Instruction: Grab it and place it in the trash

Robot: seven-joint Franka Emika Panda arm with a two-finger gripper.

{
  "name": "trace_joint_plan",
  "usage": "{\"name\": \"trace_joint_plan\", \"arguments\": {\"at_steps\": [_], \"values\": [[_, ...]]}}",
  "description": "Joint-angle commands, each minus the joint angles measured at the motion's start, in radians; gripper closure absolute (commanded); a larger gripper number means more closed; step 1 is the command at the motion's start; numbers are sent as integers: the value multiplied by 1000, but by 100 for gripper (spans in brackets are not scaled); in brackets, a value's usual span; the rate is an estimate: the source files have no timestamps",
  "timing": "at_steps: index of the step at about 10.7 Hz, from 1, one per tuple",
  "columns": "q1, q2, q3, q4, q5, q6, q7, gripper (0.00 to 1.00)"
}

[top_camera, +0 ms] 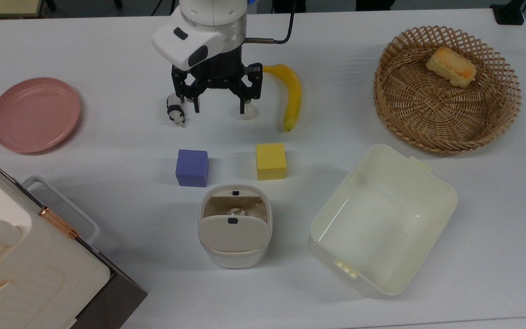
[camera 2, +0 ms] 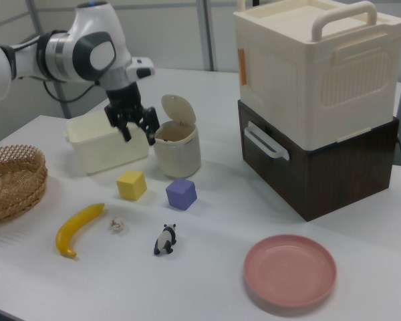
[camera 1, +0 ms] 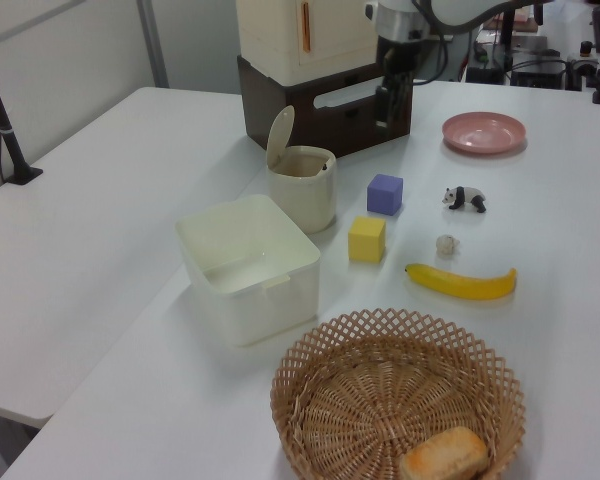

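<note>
Wad [top_camera: 247,112] lies just under one fingertip of the wide-open gripper [top_camera: 219,108]; the gripper should be centred over it before descent and closure.

Bright, even light falls on the white worktop [top_camera: 107,41]. Shadows are soft and pale. The cream tub [top_camera: 381,219] shines a little inside.

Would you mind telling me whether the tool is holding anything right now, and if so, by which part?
Nothing is held. The tool is open and empty above the table, and one paper wad lies inside the small bin.
</note>
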Motion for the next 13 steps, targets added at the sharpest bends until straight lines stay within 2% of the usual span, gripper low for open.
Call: {"name": "trace_joint_plan", "arguments": {"at_steps": [1,3,4,6,8,9,11,12,13], "values": [[24,-119,8,-252,-36,12,22,9],[37,-132,27,-363,-36,19,23,9],[39,-124,31,-400,-36,39,23,2],[39,-118,57,-496,-36,141,25,2],[39,-75,58,-532,-38,229,25,5],[38,-55,58,-530,-39,263,25,10],[38,-34,58,-532,-47,292,25,31],[38,-21,58,-532,-47,321,26,34],[38,-17,60,-529,-47,331,45,57]]}}
